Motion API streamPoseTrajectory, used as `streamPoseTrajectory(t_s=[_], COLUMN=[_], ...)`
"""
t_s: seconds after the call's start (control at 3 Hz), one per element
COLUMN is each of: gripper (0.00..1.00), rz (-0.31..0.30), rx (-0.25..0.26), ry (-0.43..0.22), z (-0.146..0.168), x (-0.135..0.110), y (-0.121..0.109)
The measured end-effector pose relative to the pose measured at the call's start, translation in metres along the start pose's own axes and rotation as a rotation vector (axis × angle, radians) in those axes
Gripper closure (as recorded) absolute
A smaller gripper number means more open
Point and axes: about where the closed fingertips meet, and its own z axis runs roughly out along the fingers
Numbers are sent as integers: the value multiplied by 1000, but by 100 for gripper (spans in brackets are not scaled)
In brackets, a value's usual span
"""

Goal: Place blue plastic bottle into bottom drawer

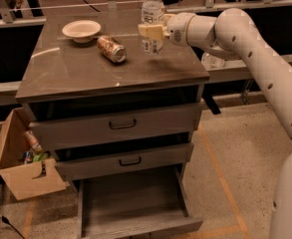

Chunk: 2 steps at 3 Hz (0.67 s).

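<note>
Upper centre of frame: gripper (152, 32) at the end of the white arm (245, 39) entering from the right, jaws pinched on the midsection of the blue plastic bottle (152, 10), across its label. Bottle upright, white cap at the top edge of the frame; base at, or possibly just above, the cabinet top (80, 73), contact unclear. Label print pale, not legible. Left of the bottle: dented can (111, 49) on its side, markings unreadable; shallow bowl (81, 30) beyond it. Lower centre: bottom drawer (130, 203) pulled out, well below the bottle. Lower left: open cardboard box (28, 180).
</note>
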Motion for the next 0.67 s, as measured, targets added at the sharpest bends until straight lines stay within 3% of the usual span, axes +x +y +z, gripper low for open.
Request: streamPoseTrajectory(t_s=[0.67], gripper=[100], rz=[79], rx=[-41], ry=[5], z=[-49], x=[0], y=[71])
